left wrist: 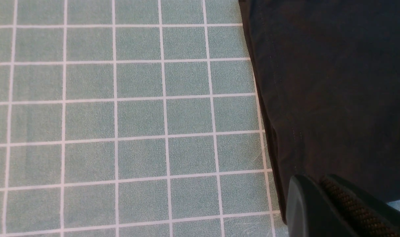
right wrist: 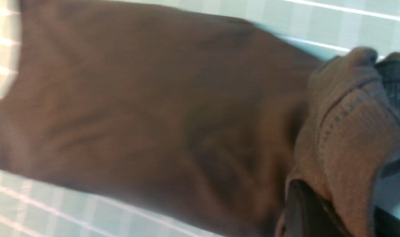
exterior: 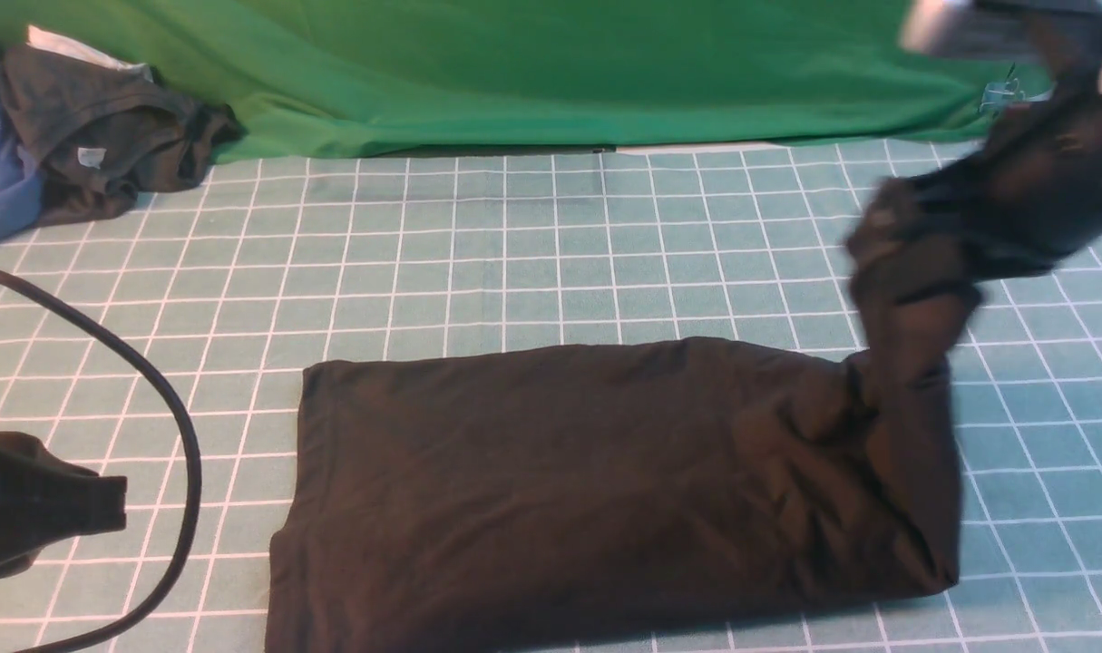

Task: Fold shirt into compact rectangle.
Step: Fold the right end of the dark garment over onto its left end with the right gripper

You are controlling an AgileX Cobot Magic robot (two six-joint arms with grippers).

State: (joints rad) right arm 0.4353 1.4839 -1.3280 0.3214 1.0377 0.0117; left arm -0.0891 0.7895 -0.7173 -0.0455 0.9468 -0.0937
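Green cloth backdrop (exterior: 532, 73) hung across the top of the front view, and below it a teal table mat (exterior: 514, 245) ruled with a white grid filled the rest of the frame. At the upper left of the frame a crumpled dark grey garment (exterior: 106, 136) with a small white tag lay against a blue garment (exterior: 2, 172).

A large black cotton T-shirt (exterior: 605, 490) lay in the lower centre of the frame, folded into a long band running left to right, its left end square and flat. Its right end was gathered into a bunch that rose off the mat toward the upper right.

That bunch was pinched in the right claw (exterior: 909, 272), which was blurred and hung above the right end of the band. Its jaws were closed tight on the fabric. In the right wrist view a stitched hem edge was draped over its fingers, with the flat part of the garment stretching away beneath.

At the lower left of the frame the left claw (exterior: 97, 503) hung well above the mat, well apart from the T-shirt's left edge, beside a looping black cable (exterior: 174, 426). Its jaws were pressed together with nothing between them. The left wrist view showed the garment's straight edge lying on the grid beyond its tips.
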